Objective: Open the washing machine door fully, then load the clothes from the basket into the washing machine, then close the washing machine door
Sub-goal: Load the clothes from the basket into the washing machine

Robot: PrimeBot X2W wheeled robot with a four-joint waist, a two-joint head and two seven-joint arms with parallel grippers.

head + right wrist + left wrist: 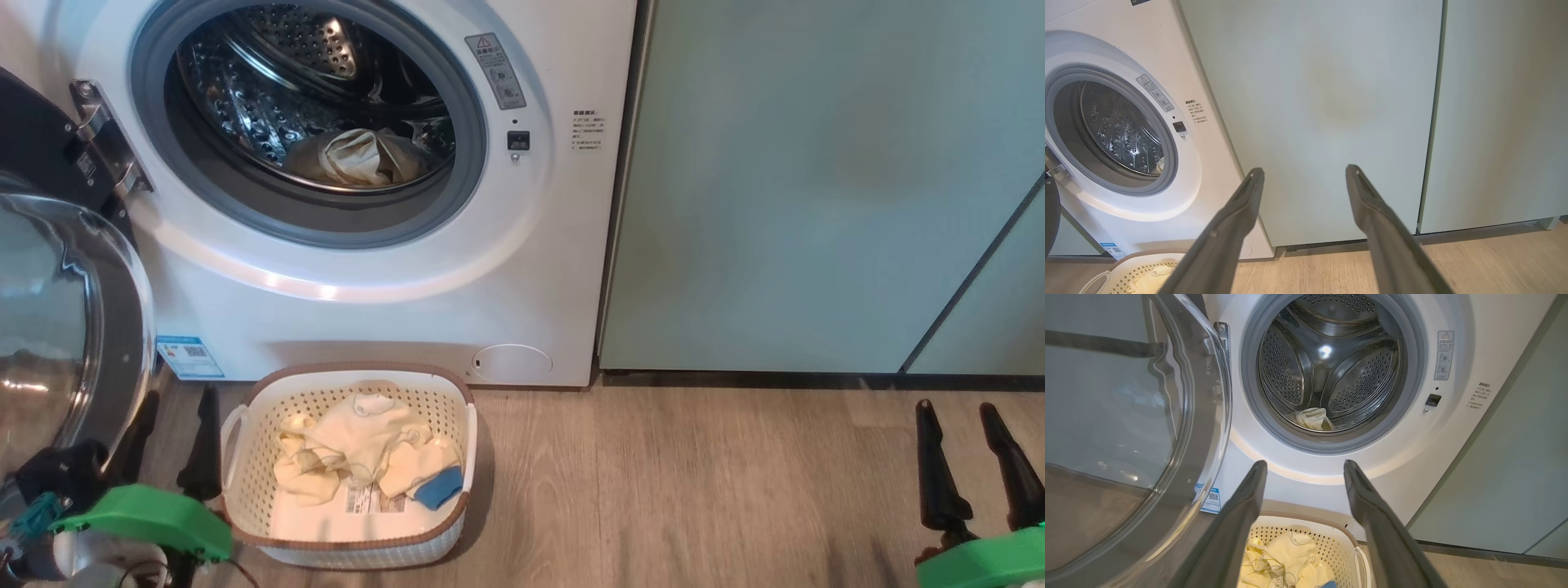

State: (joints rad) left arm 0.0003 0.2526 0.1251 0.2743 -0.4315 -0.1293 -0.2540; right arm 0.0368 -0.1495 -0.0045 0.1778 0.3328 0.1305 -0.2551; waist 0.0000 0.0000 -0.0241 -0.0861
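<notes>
The washing machine [384, 310] stands with its door [73, 327] swung wide open to the left, glass bowl facing out. One cream garment [359, 159] lies in the steel drum [1331, 355]. Below the opening sits the basket [359, 369] on the floor, holding cream-yellow clothes [359, 445] and a small blue piece [438, 487]. My left gripper [180, 394] is open and empty, just left of the basket and beside the door; its fingers frame the drum's lower rim [1305, 463]. My right gripper [955, 406] hangs open and empty far to the right, facing the cabinet [1305, 169].
Pale green cabinet panels [816, 188] stand right of the washer. Wood-look floor [694, 490] stretches between the basket and my right gripper. The open door's black rim and hinge [102, 139] crowd the left side near my left arm.
</notes>
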